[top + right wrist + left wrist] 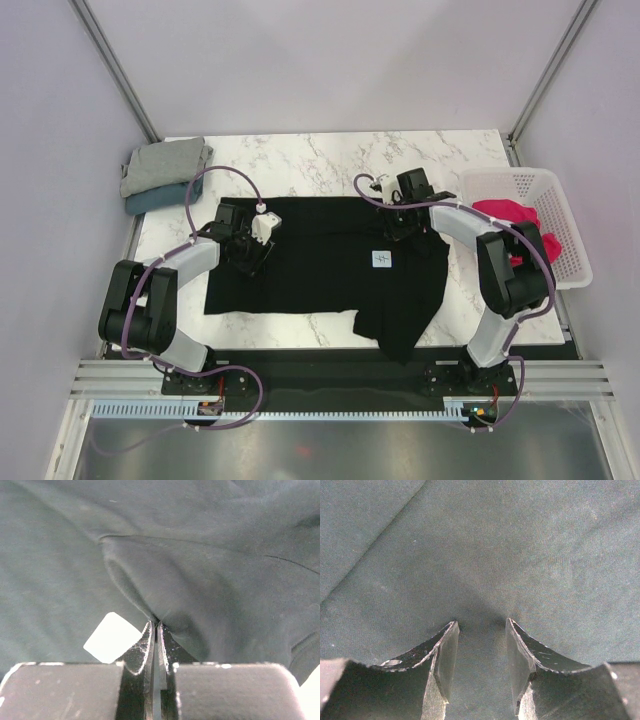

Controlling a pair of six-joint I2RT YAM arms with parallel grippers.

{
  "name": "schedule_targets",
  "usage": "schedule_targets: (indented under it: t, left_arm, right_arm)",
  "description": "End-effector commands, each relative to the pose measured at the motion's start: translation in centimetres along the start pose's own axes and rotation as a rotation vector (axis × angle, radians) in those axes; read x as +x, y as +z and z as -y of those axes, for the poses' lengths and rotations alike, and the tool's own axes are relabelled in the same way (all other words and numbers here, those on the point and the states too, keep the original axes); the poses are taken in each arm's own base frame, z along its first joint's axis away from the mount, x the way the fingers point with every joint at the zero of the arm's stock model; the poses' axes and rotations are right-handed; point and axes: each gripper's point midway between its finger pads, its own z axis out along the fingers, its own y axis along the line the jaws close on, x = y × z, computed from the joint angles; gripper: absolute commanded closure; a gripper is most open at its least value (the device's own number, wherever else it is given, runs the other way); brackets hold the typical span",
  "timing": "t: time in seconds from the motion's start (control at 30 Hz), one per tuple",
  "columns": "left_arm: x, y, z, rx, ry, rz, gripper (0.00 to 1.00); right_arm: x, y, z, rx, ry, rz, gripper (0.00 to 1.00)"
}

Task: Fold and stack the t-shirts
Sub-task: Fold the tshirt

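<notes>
Though two shirts are folded and put by, the job looks roughly half done to me. Nearest, the black t-shirt (320, 265) lies spread and unfolded on the table (330, 160), its near right corner bunched towards the arms. On its left part the left gripper (481, 625) has its jaws apart, tips on the cloth, gripping nothing. On its right part, beside the white tag (111, 636), the right gripper (156, 625) pinches a ridge of black cloth. Beyond its far left corner the grey t-shirt (165, 165) lies folded on the dusty blue t-shirt (150, 200). Off to its right, the pink-red t-shirt (505, 212) sits crumpled in the white basket (565, 230).
</notes>
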Motion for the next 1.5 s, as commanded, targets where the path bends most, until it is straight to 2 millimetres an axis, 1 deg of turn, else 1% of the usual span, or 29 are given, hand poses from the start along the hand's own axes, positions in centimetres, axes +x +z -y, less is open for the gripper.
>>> schedule_targets:
  t: [0.0, 0.13, 0.27, 0.37, 0.4, 0.47, 0.53, 0.67, 0.7, 0.73, 0.77, 0.83, 0.87, 0.93, 0.97, 1.0, 1.03, 1.07, 1.1, 1.13, 1.17, 1.23, 1.27, 1.3, 1.33, 1.37, 1.4, 1.43, 1.47]
  left_arm:
    - [0.6, 0.7, 0.5, 0.022, -0.03, -0.016, 0.5]
    - [0.6, 0.7, 0.6, 0.025, -0.029, -0.017, 0.5]
    - [0.4, 0.6, 0.4, 0.02, -0.027, -0.013, 0.5]
    - [0.3, 0.4, 0.4, 0.014, -0.026, -0.011, 0.5]
    - [0.3, 0.4, 0.3, 0.012, -0.024, -0.011, 0.5]
    - [0.3, 0.3, 0.2, 0.005, -0.023, -0.012, 0.5]
    - [0.2, 0.2, -0.1, -0.011, -0.019, -0.011, 0.5]
    - [0.0, 0.0, -0.5, -0.034, -0.015, -0.009, 0.5]
    - [-0.1, 0.0, -0.5, -0.035, -0.015, -0.006, 0.5]
    - [-0.1, 0.0, -0.5, -0.032, -0.016, -0.009, 0.5]
    - [-0.2, 0.0, -0.5, -0.032, -0.015, -0.005, 0.5]
    - [-0.1, 0.0, -0.5, -0.032, -0.016, -0.009, 0.5]
    - [-0.2, 0.0, -0.6, -0.034, -0.014, -0.008, 0.5]
    - [-0.7, -0.3, -1.0, -0.052, -0.011, -0.001, 0.5]
    - [-1.1, -0.7, -1.2, -0.069, -0.005, 0.009, 0.5]
    - [-1.7, -1.0, -1.6, -0.08, 0.004, 0.025, 0.5]
    - [-2.3, -1.3, -1.9, -0.092, 0.018, 0.041, 0.5]
    - [-3.0, -1.6, -2.3, -0.109, 0.025, 0.055, 0.49]
    - [-4.3, -2.1, -2.9, -0.125, 0.034, 0.08, 0.48]
    - [-4.9, -2.2, -3.3, -0.134, 0.039, 0.088, 0.48]
    - [-6.2, -2.4, -4.0, -0.151, 0.047, 0.105, 0.48]
    - [-7.2, -2.4, -5.1, -0.173, 0.047, 0.112, 0.48]
    - [-8.3, -2.5, -5.7, -0.188, 0.048, 0.126, 0.48]
    - [-8.4, -1.9, -6.5, -0.193, 0.038, 0.125, 0.48]
    - [-8.5, -1.5, -6.9, -0.197, 0.026, 0.123, 0.48]
    - [-9.1, -1.4, -7.7, -0.205, 0.016, 0.132, 0.48]
    - [-8.3, 0.0, -8.0, -0.192, -0.004, 0.096, 0.48]
    - [-8.3, 0.5, -8.3, -0.19, -0.028, 0.089, 0.48]
    - [-8.9, 0.5, -9.1, -0.193, -0.045, 0.102, 0.48]
  right_arm:
    - [-1.7, -2.7, -2.0, -0.053, -0.004, 0.055, 0.93]
    - [-1.4, -3.3, -3.3, -0.096, -0.012, 0.047, 0.93]
    - [-1.0, -3.4, -4.7, -0.159, -0.018, 0.024, 0.92]
    - [-0.7, -3.3, -5.3, -0.191, -0.03, 0.004, 0.92]
    - [-0.4, -3.4, -5.5, -0.201, -0.029, -0.008, 0.92]
    - [-0.6, -3.6, -6.2, -0.246, -0.039, -0.01, 0.94]
    - [-0.3, -3.9, -6.8, -0.276, -0.036, -0.025, 0.95]
    - [-0.8, -5.1, -8.6, -0.388, -0.056, -0.025, 0.95]
    - [-0.4, -5.5, -8.9, -0.409, -0.062, -0.044, 0.94]
    - [-0.6, -5.7, -9.0, -0.418, -0.069, -0.042, 0.92]
    - [-0.3, -5.7, -9.2, -0.432, -0.064, -0.058, 0.8]
    - [-0.1, -5.6, -9.3, -0.449, -0.081, -0.071, 0.7]
    - [0.3, -5.5, -9.4, -0.462, -0.074, -0.089, 0.62]
    - [0.2, -5.8, -9.7, -0.492, -0.066, -0.086, 0.57]
    - [-0.2, -6.1, -9.6, -0.493, -0.067, -0.069, 0.54]
    - [-0.5, -6.3, -9.4, -0.493, -0.069, -0.059, 0.54]
    - [-1.3, -6.6, -9.1, -0.482, -0.079, -0.038, 0.53]
    - [-1.7, -6.7, -8.3, -0.459, -0.067, -0.021, 0.53]
    - [-2.6, -6.6, -7.5, -0.434, -0.064, 0.011, 0.53]
    - [-3.3, -6.5, -6.6, -0.405, -0.053, 0.033, 0.53]
    - [-3.8, -6.5, -5.3, -0.382, -0.017, 0.054, 0.53]
    - [-5.0, -5.9, -3.5, -0.346, 0.002, 0.094, 0.53]
    - [-5.5, -5.7, -2.1, -0.324, 0.028, 0.114, 0.53]
    - [-6.2, -5.6, -1.4, -0.313, 0.041, 0.13, 0.53]
    - [-5.9, -4.6, -0.6, -0.313, 0.072, 0.118, 0.53]
    - [-6.3, -4.3, 0.3, -0.315, 0.122, 0.136, 0.53]
    - [-6.3, -3.8, 0.9, -0.319, 0.151, 0.141, 0.53]
    - [-6.1, -2.7, 1.4, -0.329, 0.188, 0.131, 0.53]
    - [-6.4, -2.3, 2.4, -0.326, 0.211, 0.153, 0.53]
